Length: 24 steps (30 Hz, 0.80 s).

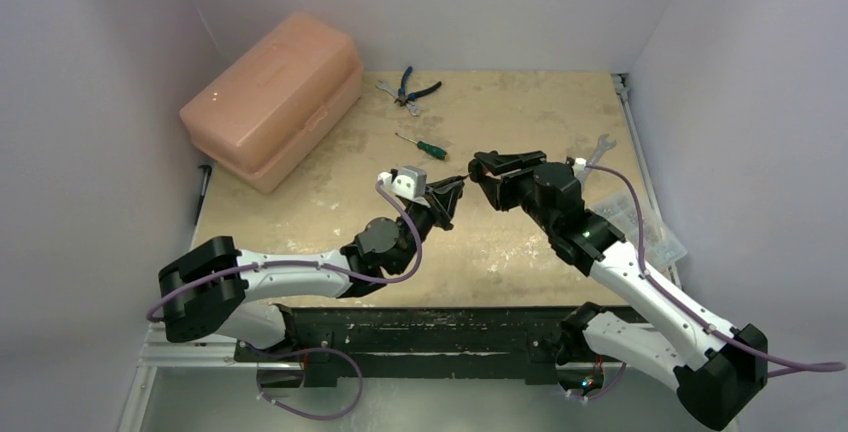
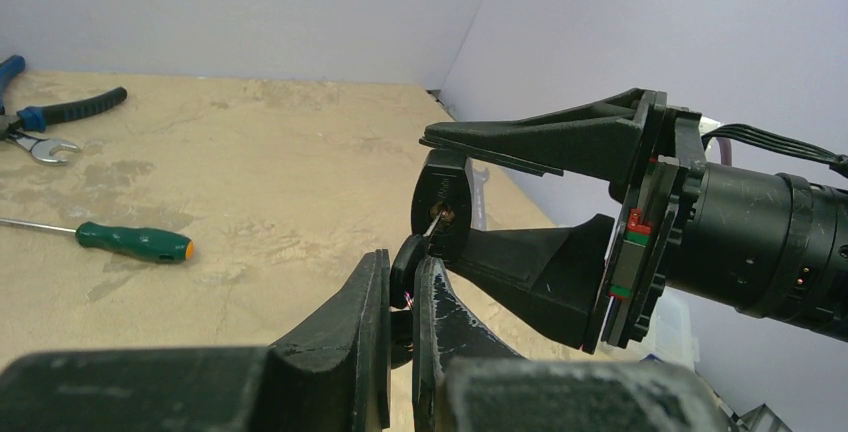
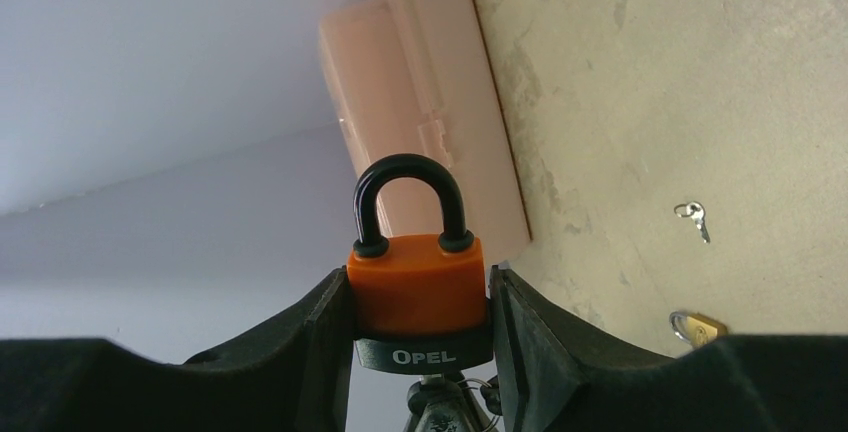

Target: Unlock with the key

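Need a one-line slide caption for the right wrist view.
Right gripper clamps the orange padlock, its black shackle closed; pink plastic toolbox behind.

light: bright, diffuse, even | shadows: faint, soft-edged (on the table (image 1: 520, 122)) | focus: wrist-view foregrounds slightly blurred

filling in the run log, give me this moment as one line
step: key tip at keyhole | left tool: shut on key | right tool: shut on padlock | shackle: both legs seated
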### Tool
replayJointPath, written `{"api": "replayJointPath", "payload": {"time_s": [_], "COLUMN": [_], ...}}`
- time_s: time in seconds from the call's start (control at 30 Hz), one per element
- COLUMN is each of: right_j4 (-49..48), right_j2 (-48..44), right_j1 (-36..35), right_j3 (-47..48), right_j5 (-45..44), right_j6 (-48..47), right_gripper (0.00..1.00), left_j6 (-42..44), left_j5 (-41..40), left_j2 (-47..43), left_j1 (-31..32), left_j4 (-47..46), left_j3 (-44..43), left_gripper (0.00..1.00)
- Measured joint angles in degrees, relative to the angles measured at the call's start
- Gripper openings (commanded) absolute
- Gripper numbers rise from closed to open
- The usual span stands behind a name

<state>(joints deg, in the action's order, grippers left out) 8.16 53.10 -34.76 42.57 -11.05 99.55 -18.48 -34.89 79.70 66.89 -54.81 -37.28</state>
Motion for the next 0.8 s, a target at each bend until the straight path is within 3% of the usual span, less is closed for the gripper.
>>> {"api": "replayJointPath", "payload": {"time_s": [0.8], "right_j4": [-0.1], "right_j2": [1.2], "right_j1": [0.1], "right_j3": [0.4], "right_j5": [0.3], "right_j6": [-0.8], "right_gripper": [0.00], "left_j6": [0.5], "left_j5": [-5.2], "left_j2": [3.0], "left_j1": [1.2], "left_j4": [-3.4], "left_j3": [-1.0], "left_gripper": [0.00]}}
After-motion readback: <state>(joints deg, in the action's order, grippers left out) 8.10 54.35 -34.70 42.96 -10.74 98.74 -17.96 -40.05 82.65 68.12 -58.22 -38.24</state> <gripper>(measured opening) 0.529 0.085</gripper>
